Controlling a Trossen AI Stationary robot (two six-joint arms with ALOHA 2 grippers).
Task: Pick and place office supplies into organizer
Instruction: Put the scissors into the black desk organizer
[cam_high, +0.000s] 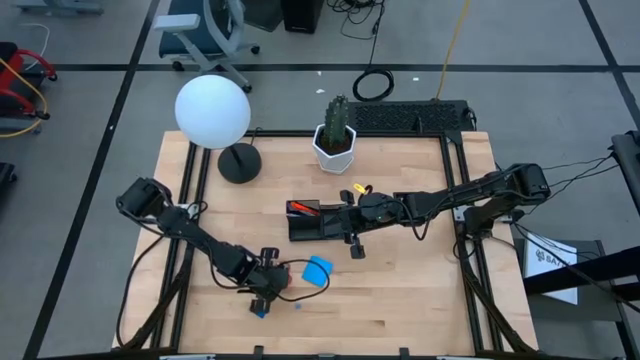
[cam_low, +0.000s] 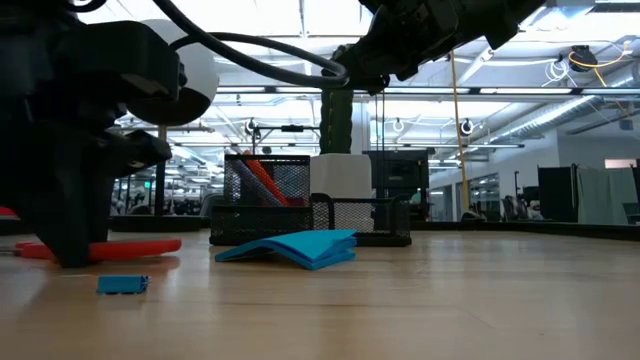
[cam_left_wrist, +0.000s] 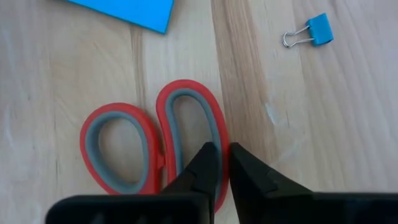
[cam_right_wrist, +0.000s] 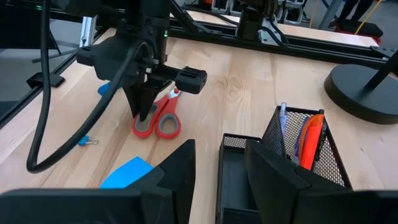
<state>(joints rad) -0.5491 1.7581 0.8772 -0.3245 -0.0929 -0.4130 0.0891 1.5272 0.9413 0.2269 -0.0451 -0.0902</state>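
From above, the organizer (cam_high: 318, 221) already holds pens in its cup end; near it toward the table's front edge lie the blue pad (cam_high: 317, 271), scissors (cam_high: 283, 278), binder clip (cam_high: 260, 311) and another blue item: 4 left. Low down, the pad lies just before the organizer. The left gripper (cam_left_wrist: 222, 168) pinches 1 scissor handle loop. The right gripper (cam_right_wrist: 219, 165) hovers spread over the organizer's tray, empty.

Left arm: I see it stretched low from the desk's left edge toward the front middle, wrist bent down.
Left tool (cam_left_wrist: 222, 169): pointing straight down, fingers nearly together.
Right arm: I see it reaching in from the right edge toward the centre, held above the surface.
Right tool (cam_right_wrist: 219, 163): fingers spread apart, nothing between them.
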